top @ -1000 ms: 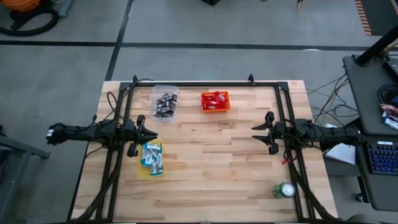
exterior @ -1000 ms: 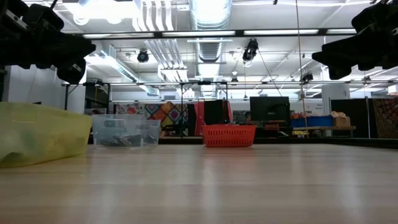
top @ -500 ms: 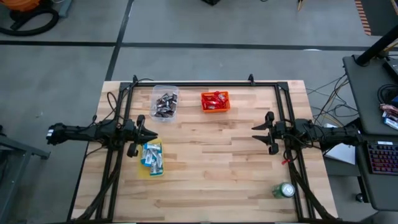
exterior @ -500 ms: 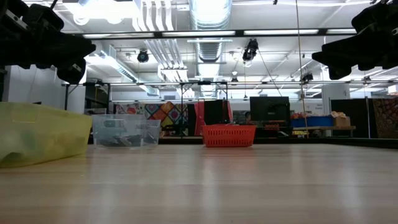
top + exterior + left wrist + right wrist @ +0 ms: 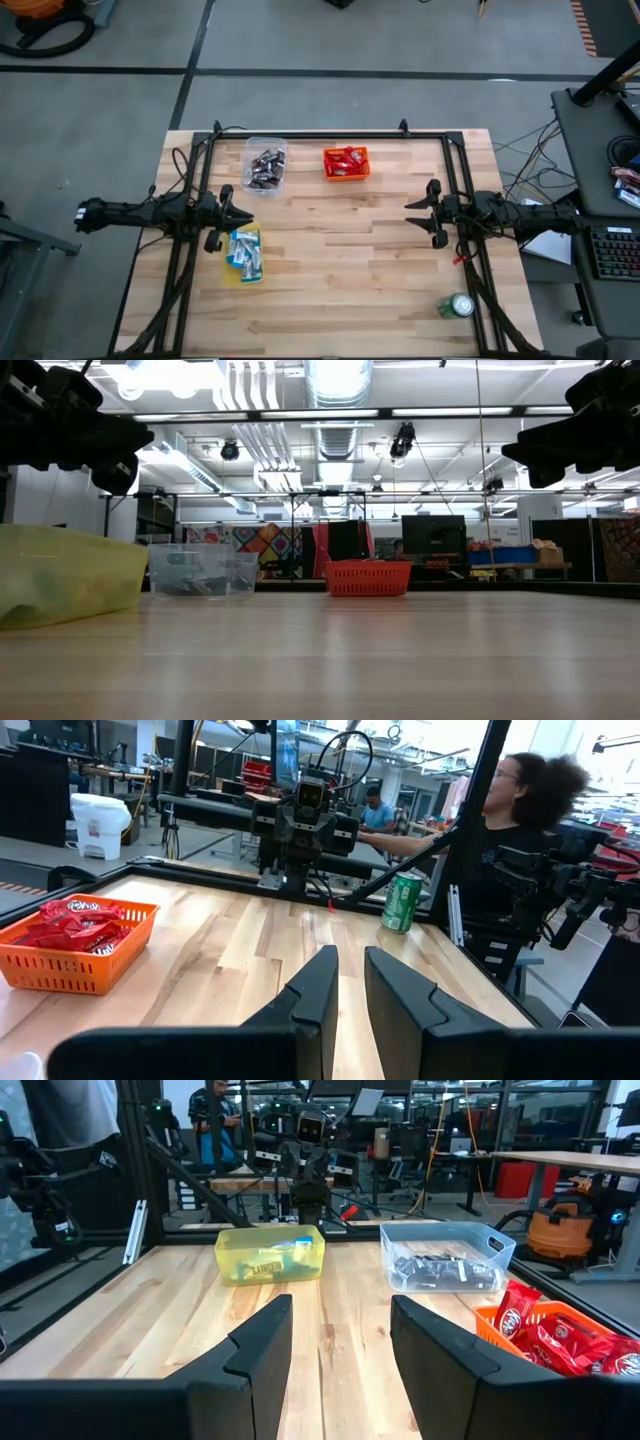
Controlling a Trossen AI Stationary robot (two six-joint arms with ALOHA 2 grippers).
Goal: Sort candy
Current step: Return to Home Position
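The candy lies sorted in three bins on the wooden table. Red bars fill the orange bin point(image 5: 346, 162), dark and silver bars the clear bin point(image 5: 265, 168), and blue-and-white bars the yellow bin point(image 5: 245, 255). My left gripper point(image 5: 250, 217) hovers level at the table's left side, just beyond the yellow bin's far end. Its fingers point(image 5: 351, 970) stand a narrow slit apart with nothing between them. My right gripper point(image 5: 408, 212) hovers level at the right side, partly open and empty point(image 5: 340, 1320).
A green drink can point(image 5: 457, 305) stands near the table's front right corner. A black frame point(image 5: 330, 136) runs along the table's far edge and sides. A person point(image 5: 520, 810) sits beyond the table's right side. Bare wood lies between the two grippers.
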